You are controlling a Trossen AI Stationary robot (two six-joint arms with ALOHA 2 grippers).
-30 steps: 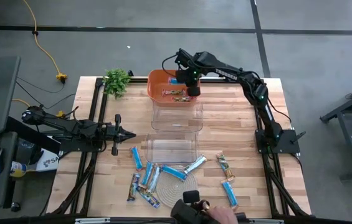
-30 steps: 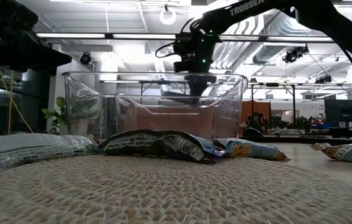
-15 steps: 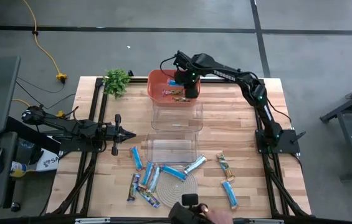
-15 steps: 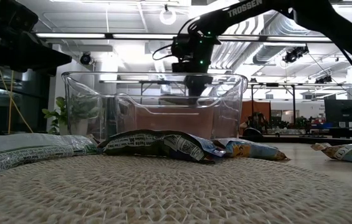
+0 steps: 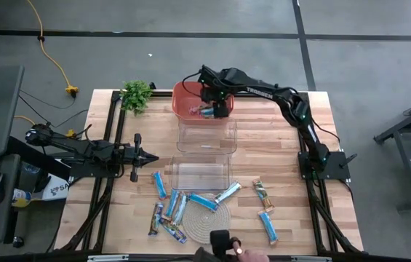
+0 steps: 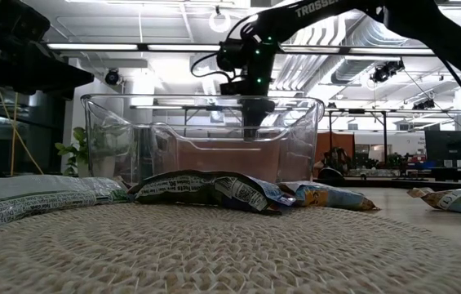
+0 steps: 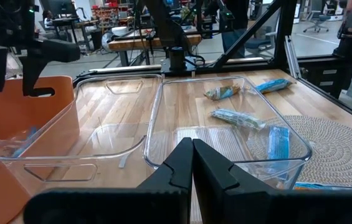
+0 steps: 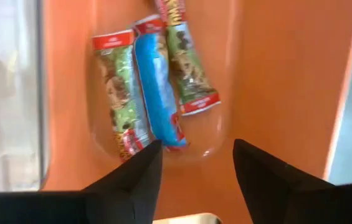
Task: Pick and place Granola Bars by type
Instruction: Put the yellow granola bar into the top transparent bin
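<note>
Three bars lie on the floor of the orange bin [image 5: 183, 97] at the table's far side: a light blue bar [image 8: 157, 81] between two green-and-red ones [image 8: 118, 93] [image 8: 187, 62]. My right gripper [image 8: 197, 146] [image 5: 214, 108] hangs open just above them and touches nothing. Several more granola bars [image 5: 178, 207], mostly light blue, lie flat near the table's near edge, some on the round woven coaster [image 5: 217, 218]. My left gripper [image 7: 192, 144] [image 5: 153, 158] waits shut at the table's left, level, pointing at the clear containers.
Two clear plastic containers [image 5: 206, 135] [image 5: 201, 174] stand in a row between the orange bin and the bars. A small green plant [image 5: 136, 94] sits at the far left corner. A person's hand [image 5: 228, 246] shows at the near edge.
My right gripper has moved a little toward the table's left over the orange bin. A light blue bar now shows on the bin floor beside it.
</note>
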